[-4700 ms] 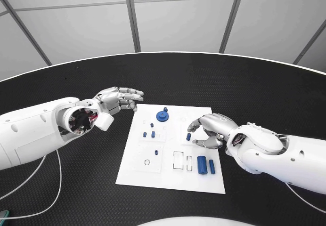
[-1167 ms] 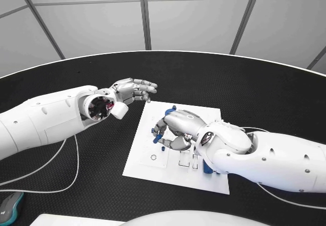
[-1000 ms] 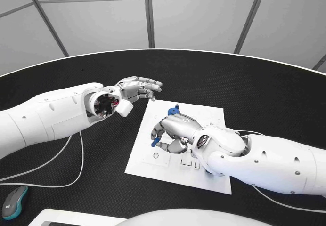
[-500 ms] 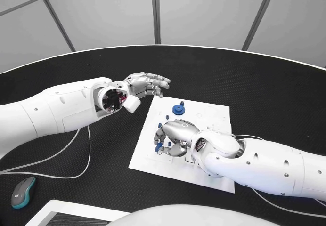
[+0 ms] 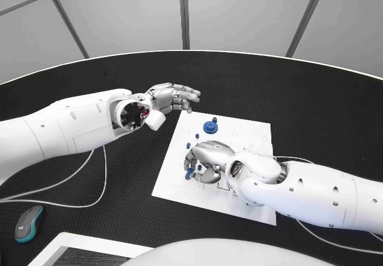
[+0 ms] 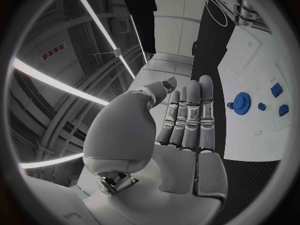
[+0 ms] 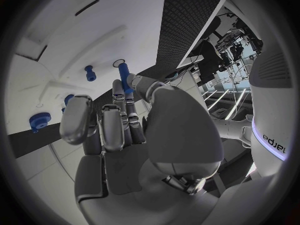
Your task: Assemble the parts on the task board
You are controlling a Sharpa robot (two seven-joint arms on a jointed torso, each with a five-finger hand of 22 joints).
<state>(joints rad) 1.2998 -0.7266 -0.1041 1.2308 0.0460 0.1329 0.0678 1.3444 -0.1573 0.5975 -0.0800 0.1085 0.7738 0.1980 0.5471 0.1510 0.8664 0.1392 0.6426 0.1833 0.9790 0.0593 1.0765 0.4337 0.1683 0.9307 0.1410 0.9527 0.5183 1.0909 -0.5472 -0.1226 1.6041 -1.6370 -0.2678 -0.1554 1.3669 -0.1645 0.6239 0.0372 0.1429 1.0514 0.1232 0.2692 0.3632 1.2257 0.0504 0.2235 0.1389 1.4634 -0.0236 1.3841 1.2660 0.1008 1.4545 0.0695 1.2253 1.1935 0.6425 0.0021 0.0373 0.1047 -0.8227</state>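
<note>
The white task board lies mid-table. My right hand hovers low over its left part and pinches a blue peg between thumb and a fingertip. The peg's tip sits close to a ringed hole in the board. A small blue stud stands beside it. A blue gear sits at the board's far end. My left hand hangs above the table by the board's far left corner, fingers straight and holding nothing; its palm faces the gear.
Two more small blue parts stand on the board between the gear and my right hand. A computer mouse lies at the table's near left, beside a white slab. White cables trail under my left arm.
My right hand has crossed from the board's right-middle to its left side with a blue peg in its fingers, sinking slightly in the last half second. The left hand keeps its pose; the camera shifted.
</note>
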